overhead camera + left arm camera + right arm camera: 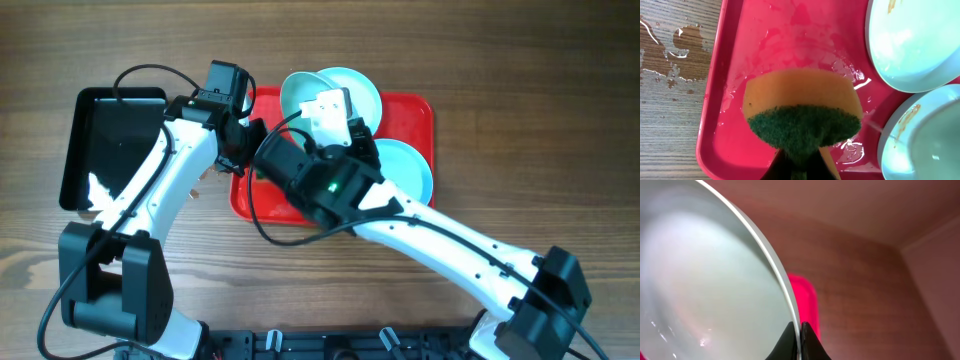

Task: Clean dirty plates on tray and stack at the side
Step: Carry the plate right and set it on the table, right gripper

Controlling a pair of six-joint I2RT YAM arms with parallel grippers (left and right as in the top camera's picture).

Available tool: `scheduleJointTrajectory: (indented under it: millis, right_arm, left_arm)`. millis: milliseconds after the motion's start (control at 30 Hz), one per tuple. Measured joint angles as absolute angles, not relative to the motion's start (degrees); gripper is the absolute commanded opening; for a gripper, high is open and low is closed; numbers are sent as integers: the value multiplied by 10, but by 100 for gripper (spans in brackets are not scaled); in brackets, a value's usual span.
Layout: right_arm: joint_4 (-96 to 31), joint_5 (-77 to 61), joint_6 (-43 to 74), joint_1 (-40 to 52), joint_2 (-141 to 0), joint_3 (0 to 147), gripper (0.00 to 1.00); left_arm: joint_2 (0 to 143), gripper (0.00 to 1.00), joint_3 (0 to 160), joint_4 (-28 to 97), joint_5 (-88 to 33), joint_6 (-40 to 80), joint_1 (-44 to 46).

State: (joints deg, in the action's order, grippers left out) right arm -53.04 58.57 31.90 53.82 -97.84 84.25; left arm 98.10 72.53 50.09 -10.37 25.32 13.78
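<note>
With the right gripper (pixel 800 333) clamped on the rim of a tilted plate (pixel 705 280) and the left gripper (pixel 799 160) clamped on the sponge (pixel 801 95), setting that plate down at the side appeared due next.

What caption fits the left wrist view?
Left gripper holds a sponge at the wet red tray, two smeared plates beside it.

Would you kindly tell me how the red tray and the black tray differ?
The red tray is wider than the black tray. The red tray holds the plates and pooled water; the black tray shows neither. The red tray sits mid-table, the black tray to its left. Both are rectangular and rimmed.
</note>
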Motion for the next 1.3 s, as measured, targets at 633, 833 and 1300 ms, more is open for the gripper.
scheduleJointTrajectory:
  millis: [633,833,1300]
  right_arm:
    - [-511,-82,326,-47,-978,839,4]
    - [-463,-126,354,-191,-978,754,4]
    - [-336,-94,430,-258,-978,623,5]
  left_arm:
    - [981,4,725,501,-104,253,138]
    - [981,4,725,498,-103,253,138]
    - [981,4,725,501,-104,253,138]
